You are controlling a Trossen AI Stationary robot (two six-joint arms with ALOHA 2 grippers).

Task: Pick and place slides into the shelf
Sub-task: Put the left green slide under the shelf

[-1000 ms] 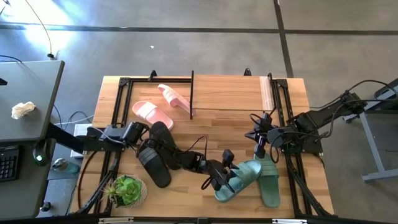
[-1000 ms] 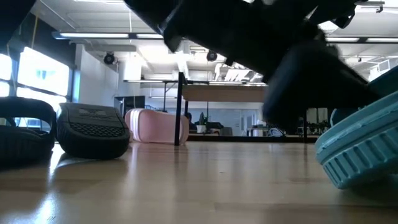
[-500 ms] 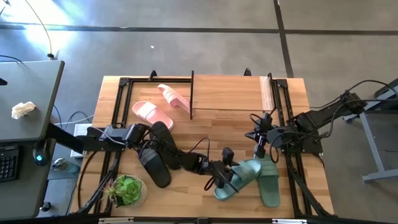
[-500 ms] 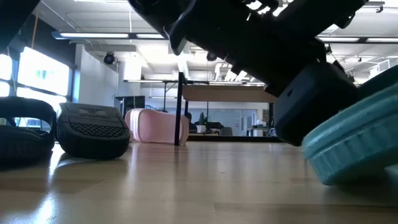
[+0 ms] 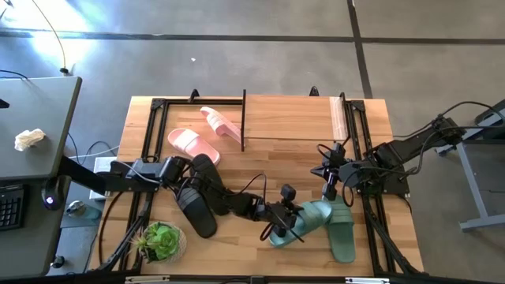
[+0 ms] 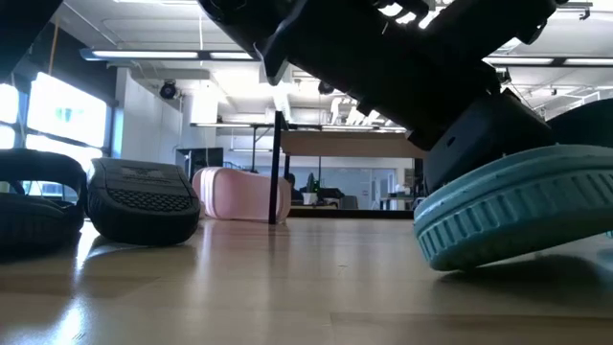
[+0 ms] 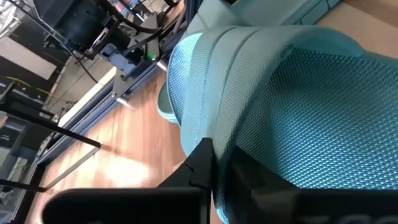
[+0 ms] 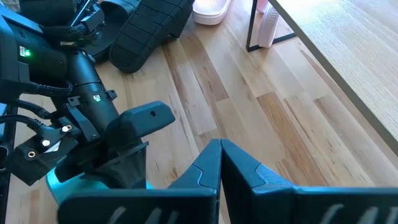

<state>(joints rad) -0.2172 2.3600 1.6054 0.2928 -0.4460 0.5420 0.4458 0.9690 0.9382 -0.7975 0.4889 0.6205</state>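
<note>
At the far left of my tabletop (image 5: 260,162) a small potted plant (image 5: 162,241) sits at the near corner, and just beside it my black slides (image 5: 196,207) lie together on the wood. Beyond them the two pink slides sit apart: one (image 5: 192,143) flat on the tabletop, the other (image 5: 220,122) resting against the thin black leg of the shelf (image 5: 288,117), whose pale plank top runs along the far edge. Moving right, my left pincer (image 5: 286,223) reaches low across the middle of the tabletop and is clamped on the edge of a sage-green slide (image 5: 304,221); from table height that green slide (image 6: 512,216) is tilted, one end raised off the wood, and my wrist camera is filled with its textured sole (image 7: 298,106). The second green slide (image 5: 342,234) lies just beside it, touching. Farthest right, my right pincer (image 5: 331,175) hangs near the green pair with its fingers together, holding nothing.
</note>
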